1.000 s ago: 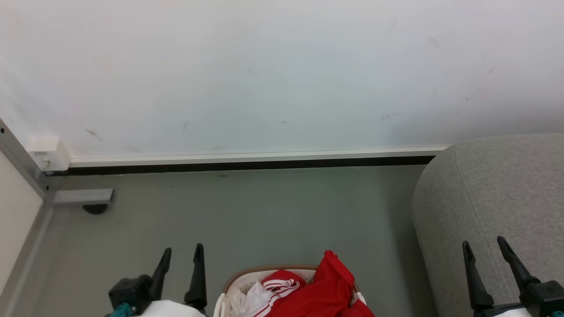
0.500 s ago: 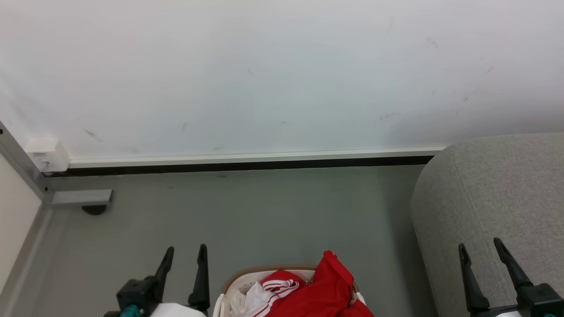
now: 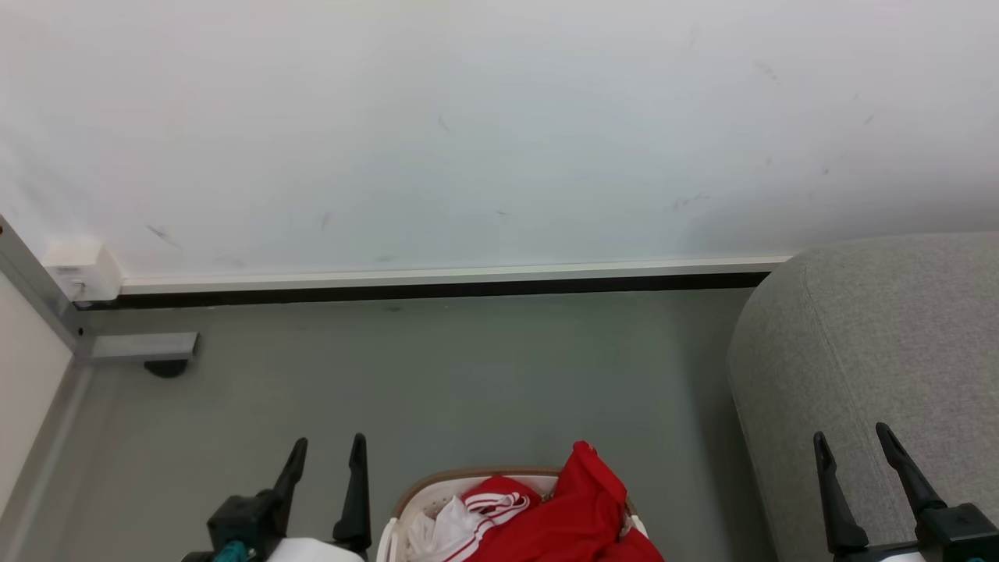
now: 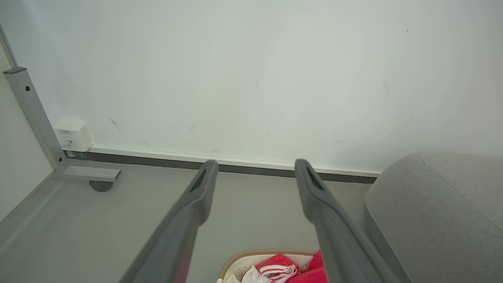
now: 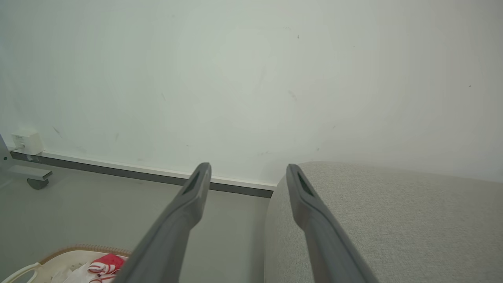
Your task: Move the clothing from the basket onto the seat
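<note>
The white perforated basket (image 3: 421, 503) with a brown rim stands on the floor at the bottom middle of the head view, heaped with red clothing (image 3: 577, 507), one piece with white stripe trim (image 3: 492, 503). The basket (image 4: 243, 261) and clothing (image 4: 281, 265) also peek in at the bottom of the left wrist view. The grey seat (image 3: 874, 351) rises at the right, close beside the basket. My left gripper (image 3: 328, 445) stands open left of the basket, holding nothing. Over the seat's near edge my right gripper (image 3: 851, 433) is open and empty.
A white wall with a dark skirting strip (image 3: 437, 293) runs across the back. At the far left stand a metal frame leg on a castor (image 3: 160, 363) and a small white box (image 3: 82, 269) at the wall's foot. Grey floor lies between basket and wall.
My left gripper has stayed in place. The right gripper has not moved either. Basket and clothing lie as before.
</note>
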Motion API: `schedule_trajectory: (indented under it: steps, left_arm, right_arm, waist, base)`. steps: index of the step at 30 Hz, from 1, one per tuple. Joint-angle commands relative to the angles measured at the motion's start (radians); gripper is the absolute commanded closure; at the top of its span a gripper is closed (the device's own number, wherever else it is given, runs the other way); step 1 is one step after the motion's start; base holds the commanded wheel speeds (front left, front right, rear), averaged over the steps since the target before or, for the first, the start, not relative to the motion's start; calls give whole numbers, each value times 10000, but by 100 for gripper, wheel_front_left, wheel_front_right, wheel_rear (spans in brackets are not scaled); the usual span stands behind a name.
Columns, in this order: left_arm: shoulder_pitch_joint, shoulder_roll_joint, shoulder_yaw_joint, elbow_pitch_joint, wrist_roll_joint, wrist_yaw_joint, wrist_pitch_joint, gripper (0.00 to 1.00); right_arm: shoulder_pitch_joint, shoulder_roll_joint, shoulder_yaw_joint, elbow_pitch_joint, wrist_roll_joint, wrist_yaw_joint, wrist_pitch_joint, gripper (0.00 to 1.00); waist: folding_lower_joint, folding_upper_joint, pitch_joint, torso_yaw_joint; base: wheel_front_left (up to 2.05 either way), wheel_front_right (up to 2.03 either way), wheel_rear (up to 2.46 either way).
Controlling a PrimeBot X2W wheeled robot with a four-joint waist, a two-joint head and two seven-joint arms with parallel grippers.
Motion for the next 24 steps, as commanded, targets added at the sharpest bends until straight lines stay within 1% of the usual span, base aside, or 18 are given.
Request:
schedule_trajectory:
  steps: [1,7,10,17,21,24]
  left_arm:
    - [-14,76,20,-1,-40,24,-10,0]
    - [-93,74,27,-22,30,-16,-9,0]
    - [-326,73,-18,-52,123,-68,-9,0]
    - [-1570,68,-532,473,334,-440,-9,0]
    - [-2541,70,-1149,1363,576,-744,-7,0]
    - [-3302,71,-1654,2285,754,-933,24,0]
  right_arm:
    - [96,-27,-16,3,106,-24,-33,0]
    - [-73,-21,21,-52,117,-24,-33,0]
    - [-412,40,22,-184,150,-24,-33,0]
    - [-1402,198,-30,-668,205,-24,-31,0]
    - [-2095,267,77,-871,219,-24,-33,0]
    - [-2687,339,139,-985,259,-24,-31,0]
  waist:
    - [0,-1,10,0]
    - [0,-1,215,-93]
    - [0,-1,674,-250]
    - [0,-1,2438,-596]
    - [0,-1,3552,-870]
    - [0,-1,4338,-1127]
  base:
    - [0,0,0]
    - [0,0,0]
    - [0,0,0]
    - [0,0,0]
    - [0,0,0]
    - [0,0,0]
